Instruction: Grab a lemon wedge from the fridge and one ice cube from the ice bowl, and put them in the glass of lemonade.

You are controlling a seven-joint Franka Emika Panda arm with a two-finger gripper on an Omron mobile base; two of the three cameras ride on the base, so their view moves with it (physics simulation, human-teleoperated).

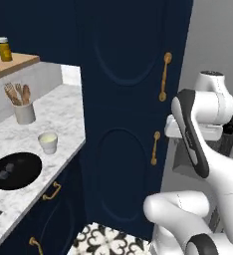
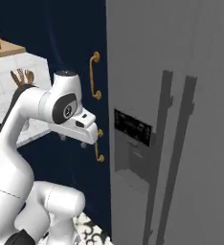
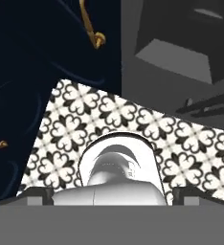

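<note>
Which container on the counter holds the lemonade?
The glass of lemonade: the small pale tumbler between the taller utensil holder and the flat black ice bowl.

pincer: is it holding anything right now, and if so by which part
Nothing is held. In the hand view the pincer stands wide open, its two dark fingertips far apart with only my own white arm base and the patterned floor beyond them. The fridge doors are shut.

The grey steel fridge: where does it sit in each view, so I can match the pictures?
Left base view: the grey steel fridge at the right edge, behind the arm.
Right base view: right half, doors shut.
Hand view: upper right.
Shared landmark: brass cabinet handle on the navy cabinet beside it.
</note>
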